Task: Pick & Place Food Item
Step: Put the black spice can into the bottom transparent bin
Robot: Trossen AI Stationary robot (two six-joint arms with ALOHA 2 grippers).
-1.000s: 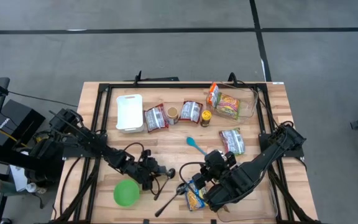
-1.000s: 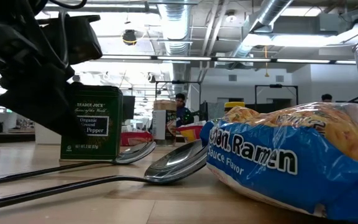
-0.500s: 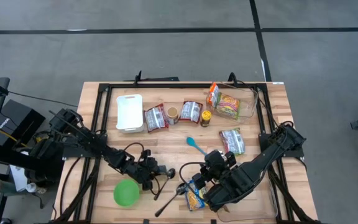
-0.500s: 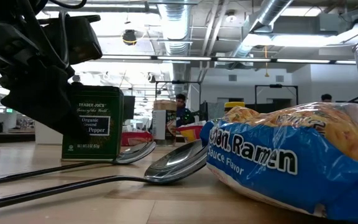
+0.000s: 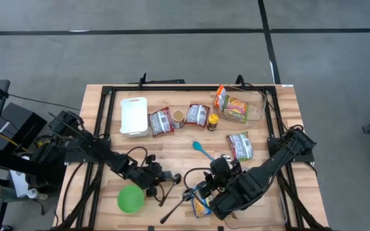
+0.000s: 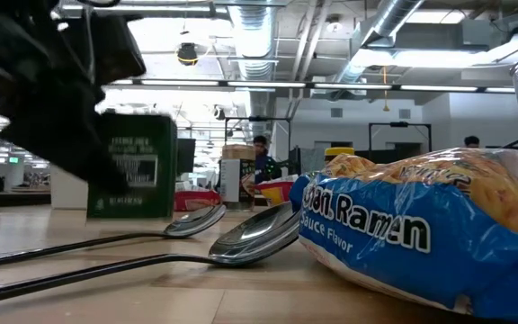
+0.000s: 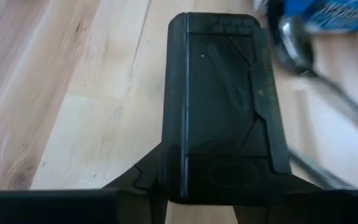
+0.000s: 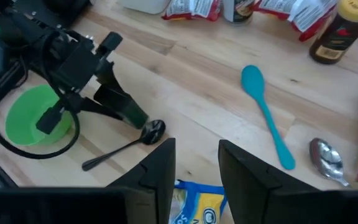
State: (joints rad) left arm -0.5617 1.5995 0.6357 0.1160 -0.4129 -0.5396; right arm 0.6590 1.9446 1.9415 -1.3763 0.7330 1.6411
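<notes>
Here, your pepper tin is a dark green, flat-sided rectangular box, held between the left gripper's black fingers near the table's front, just right of the round green bowl. In the left wrist view the tin shows as a smooth panel with squared edges, filling the gap between the fingers, so those jaws are closed on it. In the low view you cannot tell whether its base touches the wood. Beside it lie two glossy metal spoons, bowls toward the crinkled blue ramen pack.

Your right gripper hovers over that ramen pack, its two flat dark fingers standing narrowly apart with nothing between them. Beyond it a matte teal spoon rests on the pale planked table. Farther back sit a white rectangular tub, foil snack packs and a clear bin.
</notes>
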